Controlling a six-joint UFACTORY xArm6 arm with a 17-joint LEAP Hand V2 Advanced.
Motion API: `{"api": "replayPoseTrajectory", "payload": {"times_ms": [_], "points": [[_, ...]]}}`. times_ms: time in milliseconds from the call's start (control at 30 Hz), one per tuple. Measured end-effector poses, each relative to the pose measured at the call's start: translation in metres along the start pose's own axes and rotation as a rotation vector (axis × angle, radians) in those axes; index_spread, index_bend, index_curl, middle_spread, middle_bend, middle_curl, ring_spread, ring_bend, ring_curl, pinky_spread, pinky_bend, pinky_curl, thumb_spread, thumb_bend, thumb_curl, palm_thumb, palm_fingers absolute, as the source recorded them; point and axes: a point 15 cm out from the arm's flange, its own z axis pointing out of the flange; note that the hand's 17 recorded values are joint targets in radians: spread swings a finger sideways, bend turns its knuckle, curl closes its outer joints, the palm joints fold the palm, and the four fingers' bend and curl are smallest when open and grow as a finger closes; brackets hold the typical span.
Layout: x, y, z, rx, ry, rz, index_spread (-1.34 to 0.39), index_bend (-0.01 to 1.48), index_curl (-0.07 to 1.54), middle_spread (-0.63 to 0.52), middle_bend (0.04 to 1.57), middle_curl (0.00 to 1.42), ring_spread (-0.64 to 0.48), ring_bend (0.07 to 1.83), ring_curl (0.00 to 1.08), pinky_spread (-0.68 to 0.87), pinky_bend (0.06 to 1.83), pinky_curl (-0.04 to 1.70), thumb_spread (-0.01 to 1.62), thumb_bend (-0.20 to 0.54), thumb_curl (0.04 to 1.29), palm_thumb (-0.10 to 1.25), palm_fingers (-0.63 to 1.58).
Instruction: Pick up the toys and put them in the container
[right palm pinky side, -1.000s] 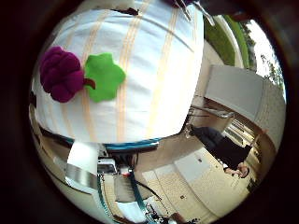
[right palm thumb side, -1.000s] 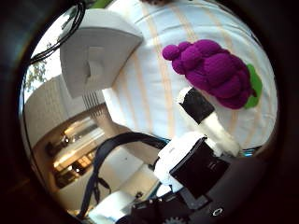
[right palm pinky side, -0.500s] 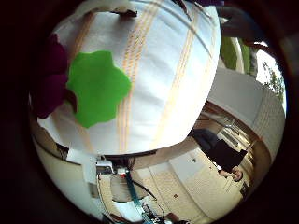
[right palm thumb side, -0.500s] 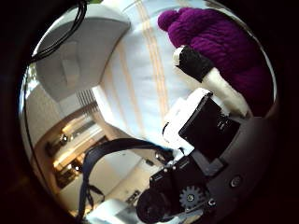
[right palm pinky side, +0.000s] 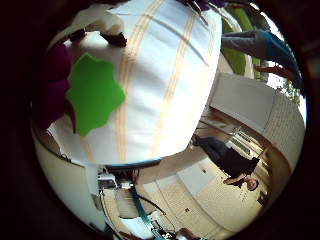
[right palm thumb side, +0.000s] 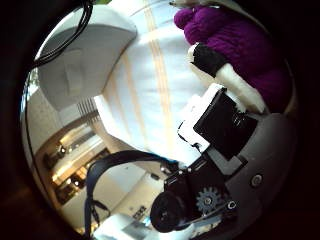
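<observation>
While close, robot hand perhaps touches grape toy.

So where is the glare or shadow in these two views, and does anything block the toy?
Little finger side view: the striped cloth is unevenly lit, the green leaf is clear, and the purple grapes sit in deep shadow at the edge. Thumb side view: the grapes are in shadow, the hand covers part of them, and the room behind is dim.
</observation>
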Motion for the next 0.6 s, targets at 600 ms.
{"api": "replayPoseTrajectory", "payload": {"times_ms": [600], "points": [[-0.028,0.055,-0.178,0.137,0.017,-0.064,-0.92,0.79,-0.02,-0.26,1.1,1.07,-0.11,1.41,0.83,0.19,1.42,0.8,1.17,-0.016,0.6,0.97,0.87]]}}
